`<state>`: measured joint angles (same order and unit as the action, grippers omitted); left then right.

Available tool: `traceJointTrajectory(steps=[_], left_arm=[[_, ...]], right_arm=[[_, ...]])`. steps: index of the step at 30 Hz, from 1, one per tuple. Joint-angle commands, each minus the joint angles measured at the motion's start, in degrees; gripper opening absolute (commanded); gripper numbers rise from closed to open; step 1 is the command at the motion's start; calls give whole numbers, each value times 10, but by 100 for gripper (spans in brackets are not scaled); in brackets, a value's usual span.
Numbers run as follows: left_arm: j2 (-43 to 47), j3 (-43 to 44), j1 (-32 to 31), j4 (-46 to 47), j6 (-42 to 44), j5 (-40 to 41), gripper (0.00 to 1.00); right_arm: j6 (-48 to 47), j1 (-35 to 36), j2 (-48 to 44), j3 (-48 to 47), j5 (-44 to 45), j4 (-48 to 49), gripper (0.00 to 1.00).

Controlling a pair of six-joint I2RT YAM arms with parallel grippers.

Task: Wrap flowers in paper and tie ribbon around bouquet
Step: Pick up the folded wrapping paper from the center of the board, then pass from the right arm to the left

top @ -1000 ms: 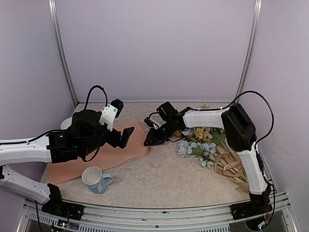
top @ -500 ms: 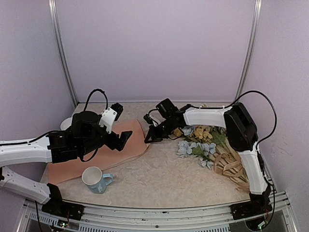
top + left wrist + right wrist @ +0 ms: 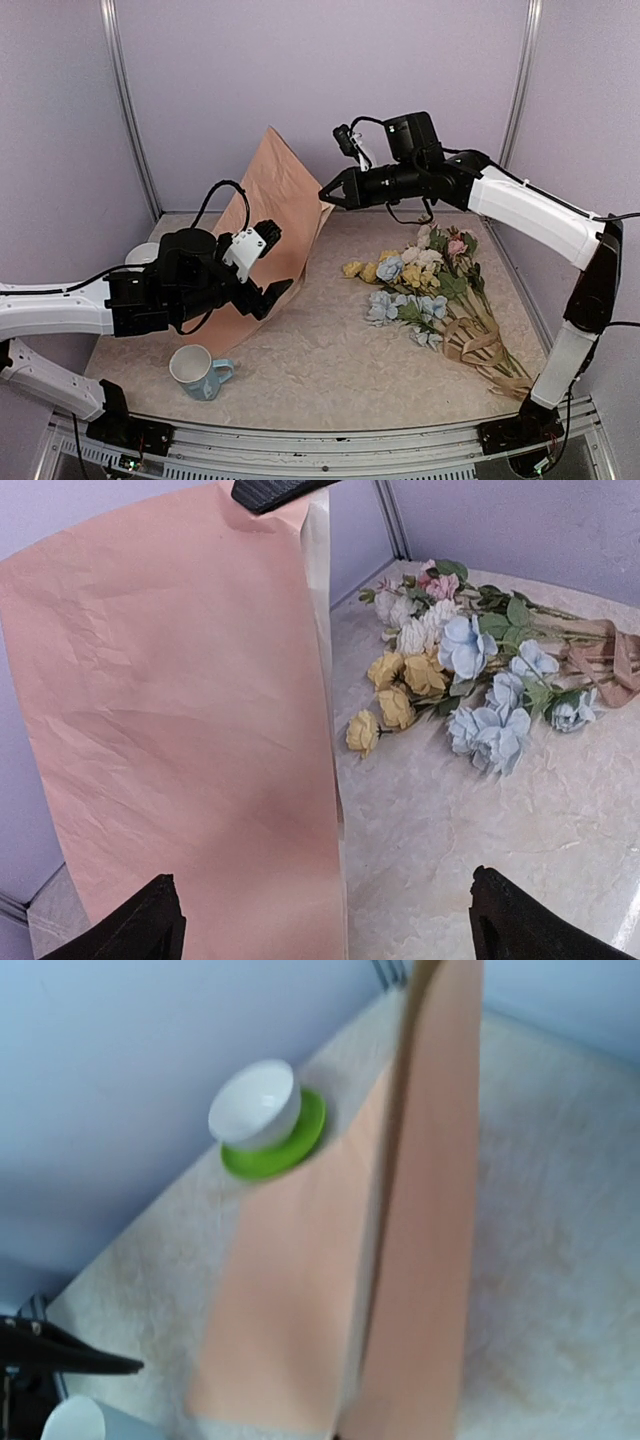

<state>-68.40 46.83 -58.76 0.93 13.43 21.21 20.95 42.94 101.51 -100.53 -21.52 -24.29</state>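
One big peach-pink paper [image 3: 272, 205], thin and creased, hangs tall over the left counter [image 3: 330, 375] | flowers [image 3: 415, 285], yellow, white, blue, pink, lie flat at right | tan ribbon [image 3: 480, 345] at their stems | right pincer [image 3: 325, 193] pinches paper's top corner | left pincer [image 3: 275, 262] wide, empty

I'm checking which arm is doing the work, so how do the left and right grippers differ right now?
The left gripper is open and holds nothing; the right gripper is shut on an edge of the paper. The left gripper is well above the table, a little lower than the other; the right gripper is raised high, holding the sheet up. Both are black, two-fingered, and close to the paper.
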Motion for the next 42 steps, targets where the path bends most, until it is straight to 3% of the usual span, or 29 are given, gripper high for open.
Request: traceJointTrajectory(steps=[1, 6, 13, 22, 30, 32, 40, 42], left_arm=[[7, 31, -19, 74, 16, 5, 96], [-3, 36, -63, 138, 61, -17, 97], [-54, 77, -72, 259, 103, 83, 99], [-168, 188, -74, 307, 58, 31, 99], [-181, 191, -60, 382, -24, -10, 98], [-196, 198, -62, 410, -27, -9, 94], [-263, 264, -51, 412, -38, 32, 49], [-263, 261, -45, 411, -51, 24, 43]], right_arm=[[-26, -4, -63, 8, 34, 8, 0], [-3, -1, -139, 54, -15, 93, 0], [3, 29, -190, 76, -4, 145, 0], [23, 48, -194, 73, 25, 195, 0], [36, 47, -196, 91, 46, 225, 0], [44, 48, -196, 101, 48, 240, 0], [49, 48, -191, 107, 46, 256, 0], [49, 48, -192, 109, 44, 258, 0]])
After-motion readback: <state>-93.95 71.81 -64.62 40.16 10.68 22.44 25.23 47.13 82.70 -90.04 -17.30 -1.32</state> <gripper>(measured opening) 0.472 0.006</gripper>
